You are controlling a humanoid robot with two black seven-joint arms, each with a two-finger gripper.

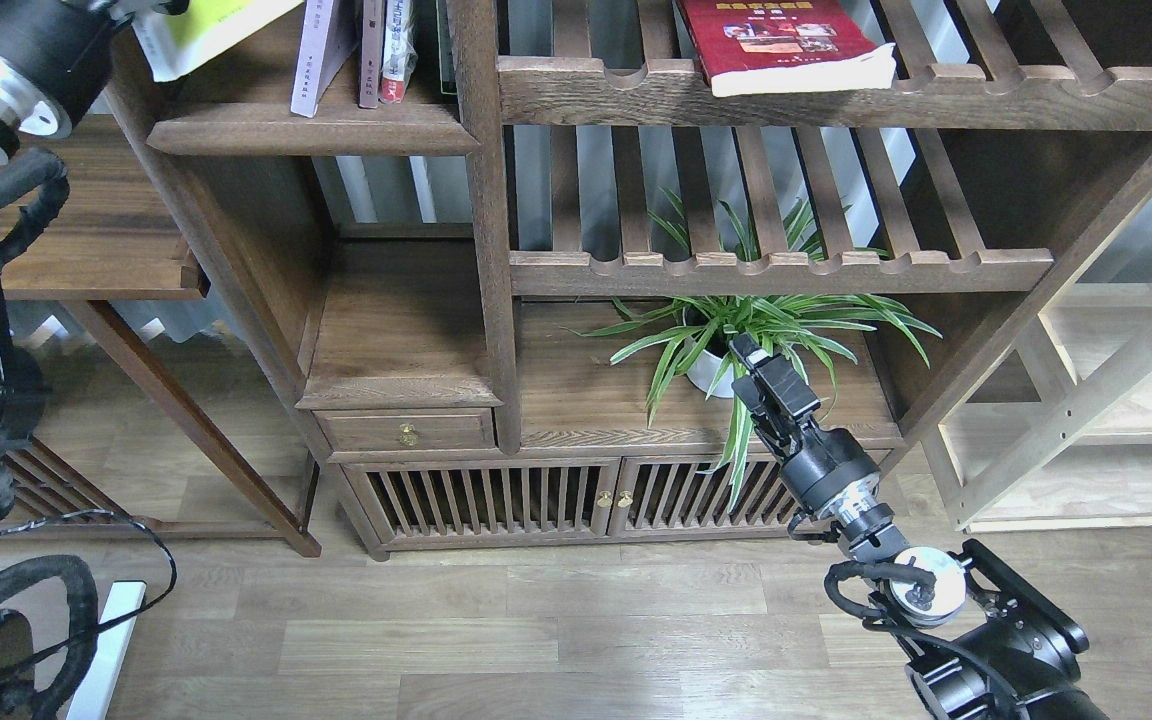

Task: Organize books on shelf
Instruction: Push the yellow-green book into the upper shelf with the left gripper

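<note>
The yellow-green book [204,28] hangs tilted at the top left, its lower corner over the left end of the shelf [306,130]. My left gripper [141,6] is mostly cut off by the top edge and grips this book. The pale lavender book [316,55] leans in the shelf's bay beside a thin brown book [373,50] and a white/red-spined book [397,50]. The dark red book [786,40] lies flat on the upper slatted rack [836,95]. My right gripper [751,358] is low down in front of the plant, fingers together and empty.
A potted spider plant [736,330] stands on the cabinet top just behind my right gripper. A second slatted rack [776,270] runs above it. A dark side table [86,230] is at the left, a pale wooden rack [1116,400] at the right. A small drawer [406,432] sits below the bay.
</note>
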